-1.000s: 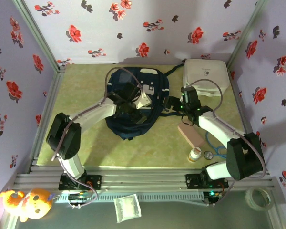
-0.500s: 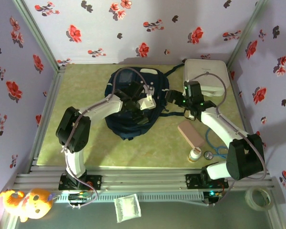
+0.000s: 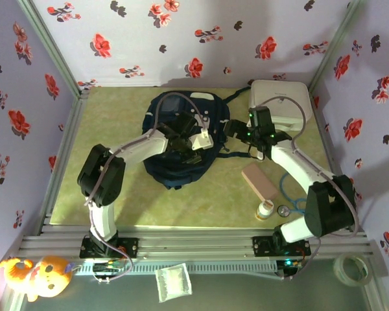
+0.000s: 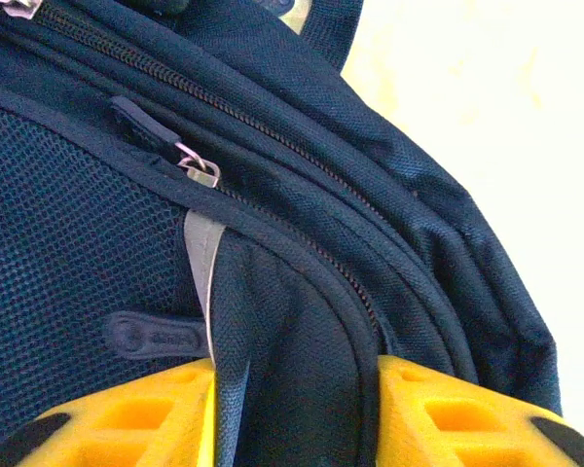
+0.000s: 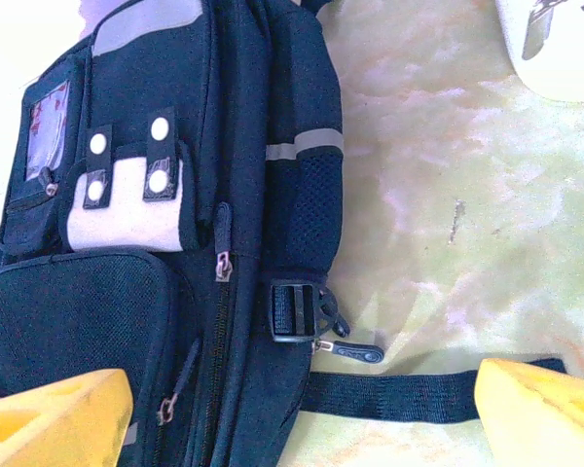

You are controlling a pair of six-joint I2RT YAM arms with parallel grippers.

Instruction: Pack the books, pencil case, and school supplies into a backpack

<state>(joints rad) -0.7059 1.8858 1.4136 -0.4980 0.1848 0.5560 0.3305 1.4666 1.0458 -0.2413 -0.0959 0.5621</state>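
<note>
Getting the backpack point(image 3: 175, 172) open, left gripper point(image 4: 297, 375) clamped on a fold by the zipper point(image 4: 253, 126); right gripper point(image 5: 302, 404) spread wide above the strap point(image 5: 399, 397); next, likely sliding that zipper.

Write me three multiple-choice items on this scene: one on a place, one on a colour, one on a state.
1. Where is the pencil case relative to the backpack?
A. inside it
B. on the table, to its right
C. on top of it

2. What colour is the backpack?
A. red
B. navy blue
C. green

3. How is the right gripper?
A. shut on the pencil case
B. shut, empty
C. open, holding nothing

Answers:
1 B: the top view shows it lying on the table, apart from the bag.
2 B: both wrist views show navy fabric.
3 C: its yellow fingers stand far apart in the right wrist view.
</note>
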